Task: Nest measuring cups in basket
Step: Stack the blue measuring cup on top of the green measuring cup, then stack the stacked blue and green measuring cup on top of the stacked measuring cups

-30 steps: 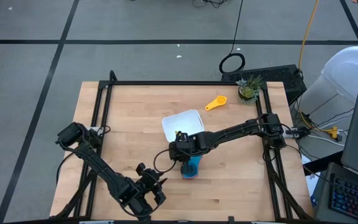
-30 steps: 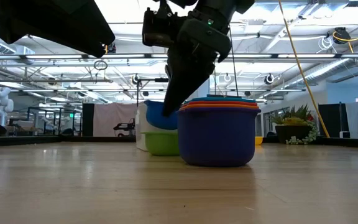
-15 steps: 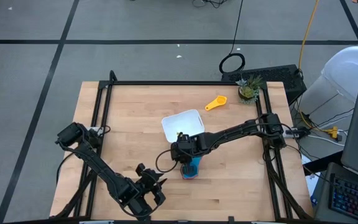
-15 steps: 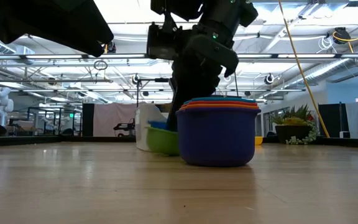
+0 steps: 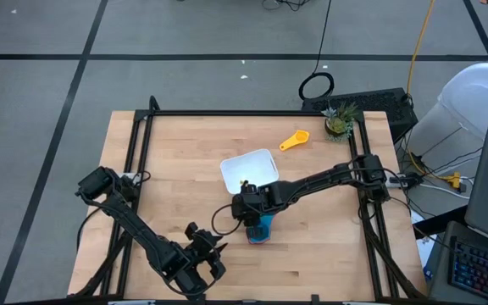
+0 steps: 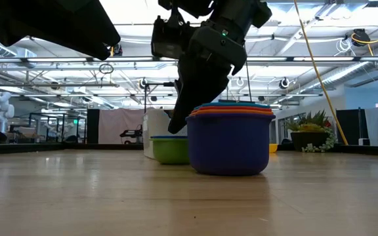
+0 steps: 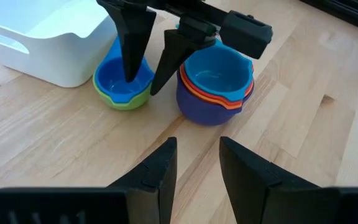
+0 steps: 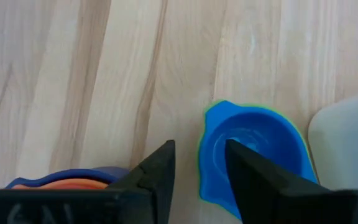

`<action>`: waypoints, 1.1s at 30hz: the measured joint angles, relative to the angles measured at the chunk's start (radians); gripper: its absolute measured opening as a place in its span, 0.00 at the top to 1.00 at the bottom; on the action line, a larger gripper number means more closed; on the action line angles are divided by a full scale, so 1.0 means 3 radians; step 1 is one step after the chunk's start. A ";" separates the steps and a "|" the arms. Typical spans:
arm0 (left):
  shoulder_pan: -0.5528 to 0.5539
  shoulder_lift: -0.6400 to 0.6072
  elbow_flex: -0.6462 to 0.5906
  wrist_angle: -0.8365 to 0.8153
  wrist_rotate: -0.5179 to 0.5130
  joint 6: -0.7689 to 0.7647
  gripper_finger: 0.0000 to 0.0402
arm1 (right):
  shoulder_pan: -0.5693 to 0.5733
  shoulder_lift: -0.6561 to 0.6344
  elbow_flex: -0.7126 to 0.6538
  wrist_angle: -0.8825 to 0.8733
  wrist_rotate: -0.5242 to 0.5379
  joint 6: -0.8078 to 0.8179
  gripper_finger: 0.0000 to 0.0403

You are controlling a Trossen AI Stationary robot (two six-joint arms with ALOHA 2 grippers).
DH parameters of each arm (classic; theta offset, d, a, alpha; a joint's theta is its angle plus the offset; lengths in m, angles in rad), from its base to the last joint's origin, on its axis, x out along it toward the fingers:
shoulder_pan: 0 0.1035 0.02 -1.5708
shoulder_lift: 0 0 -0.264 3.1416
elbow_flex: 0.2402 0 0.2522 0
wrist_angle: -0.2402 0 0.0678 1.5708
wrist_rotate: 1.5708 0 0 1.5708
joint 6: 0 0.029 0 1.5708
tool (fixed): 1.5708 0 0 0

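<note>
A blue measuring cup sits nested in the green cup, which stands on the table beside the white basket. To its right stands a dark blue cup with orange and light blue cups nested in it. My right gripper is open and comes down from above over the blue cup's rim. A yellow scoop lies on the table beyond the basket. My left gripper is open with nothing in it, near the table's front edge. My right gripper stands slanting down over the blue cup's wall on the side facing the stack. One finger is inside the bowl and the other outside. A gap shows between them. I cannot tell whether either finger touches the cup.
A small potted plant stands at the table's far right corner. The black frame rails run along the table's sides. Bare wood lies to the left of the cups and toward the near edge.
My right gripper has lowered the blue cup, which it held tilted above the green cup, into the green cup. It has then opened and let go. The blue cup now sits level inside the green one.
</note>
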 joint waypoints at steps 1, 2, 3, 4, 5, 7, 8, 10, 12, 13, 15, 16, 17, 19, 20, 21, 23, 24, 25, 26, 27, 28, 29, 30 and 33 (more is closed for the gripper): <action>0.0000 0.0000 0.0000 0.0000 0.0000 -0.0001 0.70 | 0.0002 0.0000 0.0000 0.0002 -0.0001 0.0001 0.67; 0.0000 0.0000 0.0000 0.0000 0.0000 -0.0002 0.70 | 0.0003 0.0000 0.0000 0.0000 -0.0003 0.0001 0.66; 0.0001 0.0000 0.0000 0.0000 0.0000 -0.0004 0.70 | 0.0003 0.0000 0.0000 -0.0006 -0.0002 0.0001 0.66; 0.0001 0.0000 0.0000 0.0000 0.0000 -0.0004 0.70 | 0.0002 0.0000 0.0000 -0.0015 -0.0001 0.0001 0.66; 0.0001 0.0000 0.0000 0.0000 0.0000 -0.0002 0.70 | 0.0002 0.0000 0.0000 -0.0017 -0.0003 0.0001 0.66; 0.0001 0.0000 0.0000 0.0000 0.0000 0.0001 0.70 | 0.0002 0.0000 -0.0022 0.0027 0.0000 0.0001 0.66; 0.0001 0.0000 0.0000 0.0000 0.0000 0.0001 0.70 | 0.0002 0.0000 -0.0044 0.0055 -0.0001 0.0001 0.66; 0.0001 0.0000 0.0000 0.0000 0.0000 0.0003 0.70 | 0.0002 0.0000 -0.0089 0.0089 -0.0001 0.0001 0.66; 0.0001 0.0000 0.0000 0.0000 0.0000 0.0002 0.70 | 0.0002 0.0000 -0.0152 0.0148 -0.0001 0.0019 0.66; 0.0001 0.0000 0.0000 0.0000 0.0000 0.0004 0.70 | 0.0002 0.0000 -0.0198 0.0210 0.0000 0.0041 0.66; 0.0001 0.0000 0.0000 0.0000 -0.0001 0.0004 0.70 | 0.0002 0.0000 -0.0292 0.0343 0.0003 0.0070 0.66; 0.0001 0.0000 0.0000 0.0000 -0.0001 0.0004 0.70 | 0.0002 0.0000 -0.0330 0.0396 0.0004 0.0077 0.66; 0.0001 0.0000 0.0000 0.0000 -0.0001 0.0005 0.70 | 0.0002 0.0000 -0.0353 0.0434 0.0004 0.0077 0.66; 0.0001 0.0000 0.0000 0.0000 -0.0001 0.0005 0.70 | 0.0002 0.0000 -0.0376 0.0505 0.0005 0.0076 0.66; 0.0001 0.0000 0.0000 0.0000 -0.0001 0.0005 0.70 | -0.0001 0.0000 -0.0381 0.0507 0.0005 0.0076 0.67; 0.0001 0.0000 0.0000 0.0000 -0.0001 0.0005 0.70 | -0.0005 0.0000 -0.0381 0.0501 0.0010 0.0076 0.67; 0.0001 0.0000 0.0000 -0.0001 -0.0001 0.0005 0.70 | -0.0008 0.0000 -0.0383 0.0506 0.0016 0.0032 0.70; 0.0001 0.0000 0.0000 0.0000 -0.0001 0.0005 0.70 | -0.0009 0.0000 -0.0384 0.0513 0.0019 -0.0016 0.73; 0.0001 0.0000 0.0000 -0.0001 -0.0001 0.0006 0.70 | -0.0009 0.0000 -0.0384 0.0524 0.0022 -0.0057 0.78; 0.0001 0.0000 0.0000 -0.0001 -0.0001 0.0006 0.70 | -0.0009 0.0000 -0.0384 0.0530 0.0022 -0.0087 0.84; 0.0001 0.0000 0.0000 -0.0001 -0.0001 0.0006 0.70 | -0.0007 0.0000 -0.0384 0.0531 0.0021 -0.0119 0.91; 0.0001 0.0000 0.0000 -0.0001 -0.0002 0.0006 0.70 | -0.0005 0.0000 -0.0384 0.0531 0.0019 -0.0166 0.95; 0.0001 0.0000 0.0000 -0.0001 -0.0002 0.0006 0.70 | -0.0002 -0.0001 -0.0384 0.0533 0.0019 -0.0204 0.97; 0.0001 0.0000 0.0000 -0.0001 -0.0002 0.0005 0.70 | 0.0011 -0.0003 -0.0384 0.0533 0.0022 -0.0220 0.97; -0.0016 0.0000 0.0000 -0.0001 -0.0003 0.0006 0.70 | 0.0068 -0.0003 -0.0384 0.0533 0.0025 -0.0245 0.98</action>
